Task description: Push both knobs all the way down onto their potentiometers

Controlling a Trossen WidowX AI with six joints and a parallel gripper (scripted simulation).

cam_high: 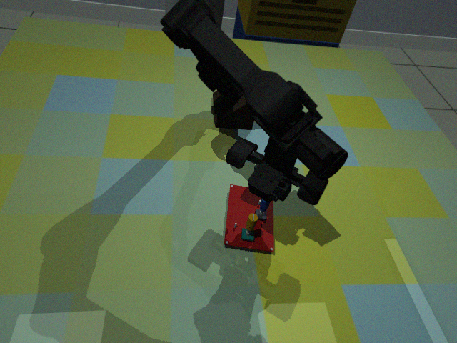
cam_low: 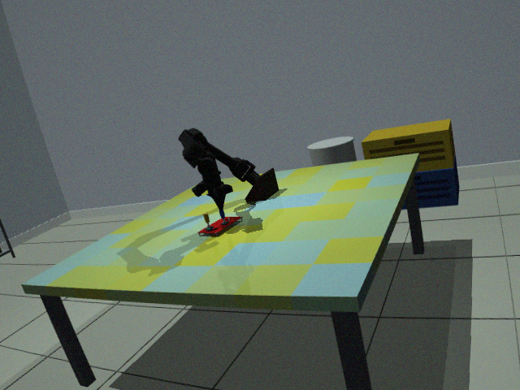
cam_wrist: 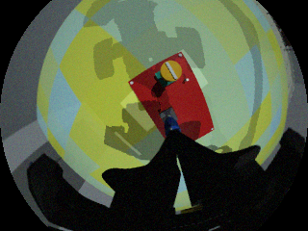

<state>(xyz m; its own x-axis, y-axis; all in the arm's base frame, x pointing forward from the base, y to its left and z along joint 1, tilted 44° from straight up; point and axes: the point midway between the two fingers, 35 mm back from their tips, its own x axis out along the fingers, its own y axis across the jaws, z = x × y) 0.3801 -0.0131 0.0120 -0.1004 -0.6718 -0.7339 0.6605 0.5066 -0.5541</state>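
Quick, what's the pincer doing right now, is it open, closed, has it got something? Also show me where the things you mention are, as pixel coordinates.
Pincer (cam_high: 263, 201) (cam_low: 222, 213) (cam_wrist: 172, 134): closed, nothing between its fingers, tips at the top of the blue knob (cam_high: 263, 205) (cam_low: 223, 217) (cam_wrist: 172, 124).

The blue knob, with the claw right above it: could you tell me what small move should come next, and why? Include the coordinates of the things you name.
Probably a gentle straight push down: the shut claw (cam_high: 263, 199) (cam_low: 222, 217) (cam_wrist: 172, 134) appears to meet the top of the blue knob (cam_high: 263, 205) (cam_low: 223, 218) (cam_wrist: 171, 126), which still seems to stand above its potentiometer.
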